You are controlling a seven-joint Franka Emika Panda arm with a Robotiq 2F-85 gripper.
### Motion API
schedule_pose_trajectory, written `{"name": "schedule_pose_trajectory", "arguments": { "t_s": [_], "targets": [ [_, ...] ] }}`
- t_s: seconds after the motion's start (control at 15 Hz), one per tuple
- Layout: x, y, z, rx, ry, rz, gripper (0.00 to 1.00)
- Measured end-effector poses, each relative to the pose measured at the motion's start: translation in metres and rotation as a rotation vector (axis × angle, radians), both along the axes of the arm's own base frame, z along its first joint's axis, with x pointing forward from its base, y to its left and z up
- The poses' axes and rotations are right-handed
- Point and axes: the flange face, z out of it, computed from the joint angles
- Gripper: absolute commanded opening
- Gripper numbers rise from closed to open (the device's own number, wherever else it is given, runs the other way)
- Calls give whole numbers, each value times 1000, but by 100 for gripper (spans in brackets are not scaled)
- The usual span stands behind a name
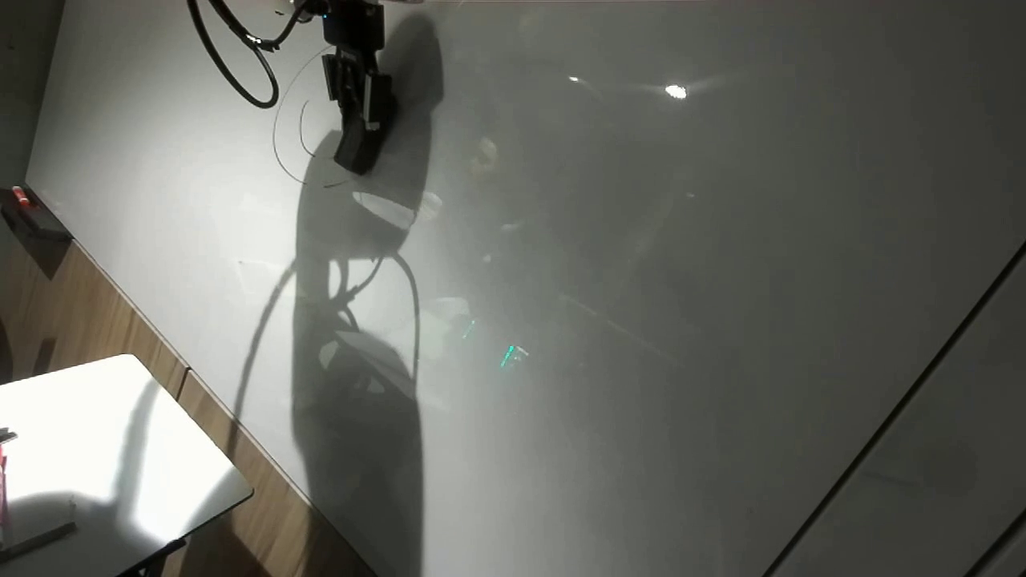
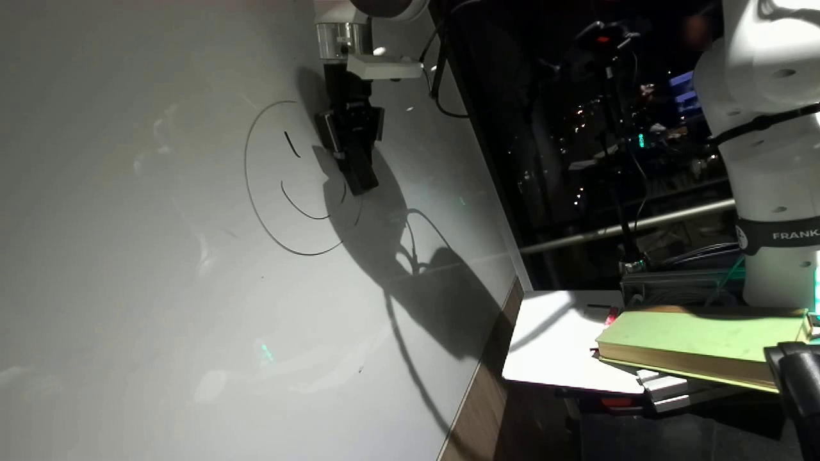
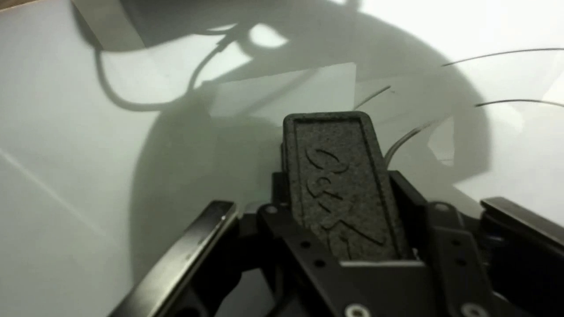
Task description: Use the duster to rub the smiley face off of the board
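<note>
On the board [image 1: 641, 240], the smiley face [image 2: 296, 206] wants firm, overlapping strokes. My gripper [image 3: 339, 187] is clamped on the duster [image 2: 361, 174], over part of that face; contact I can't tell, so I should press it flat. A tray-like ledge [image 1: 48, 222] carries 1 red thing [image 1: 21, 195].

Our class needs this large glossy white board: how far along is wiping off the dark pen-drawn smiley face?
Barely begun, it seems: short gaps in the smiley's thin outer circle and curved mouth. In hand: the black gripper holds the flat dark grey block duster near those gaps; its contact with the board can't be told. Left: long stretches of both lines, plus one dark eye stroke. Anything behind the gripper is hidden.
</note>
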Motion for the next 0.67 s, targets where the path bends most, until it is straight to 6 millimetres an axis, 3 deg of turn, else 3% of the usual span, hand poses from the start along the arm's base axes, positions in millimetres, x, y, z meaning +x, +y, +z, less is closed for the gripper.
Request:
{"name": "schedule_pose_trajectory", "arguments": {
  "t_s": [0.33,0.67],
  "targets": [
    [0,22,-17,4,-9,40,31],
    [-11,72,-70,22,-24,130,31]
  ]
}}
